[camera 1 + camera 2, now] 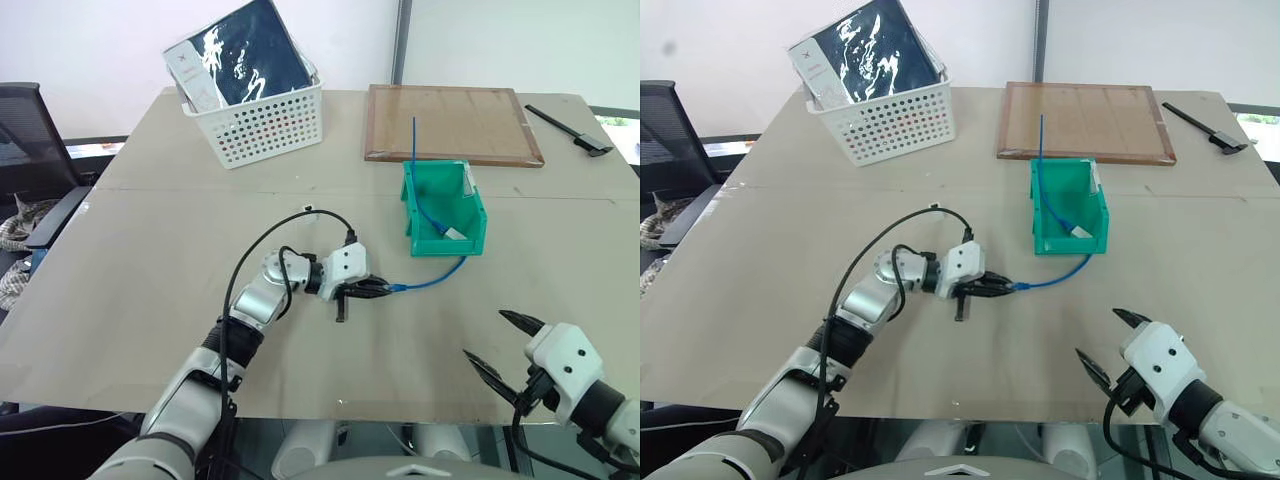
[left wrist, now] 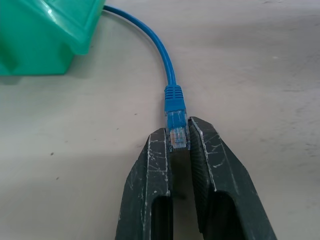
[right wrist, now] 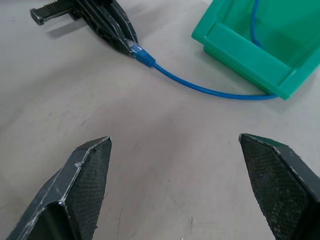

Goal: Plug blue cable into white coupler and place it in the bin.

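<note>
1. Nearest the table's front edge, on the robot's right side, the right gripper (image 1: 505, 345) hovers with its two black fingers spread wide and nothing between them.
2. Farther in, near the middle of the table (image 1: 150, 250), the left gripper (image 1: 378, 288) lies low over the surface with its fingers clenched on the clear plug end of the blue cable (image 2: 170, 80).
3. From that plug the blue cable curves along the tabletop to the front lip of the bin (image 1: 470, 215), passes out of sight beneath it, and a blue cable in the bin rises out past the back wall.
4. Inside the bin, a small white piece at the cable looks like the white coupler (image 1: 453, 233); whether the cable is plugged into it I cannot tell.
5. Behind the bin lies a wooden board (image 1: 455, 123), with a black tool (image 1: 570, 130) to its right.
6. At the far left stands a white perforated basket (image 1: 265, 125) holding a dark packet.
</note>
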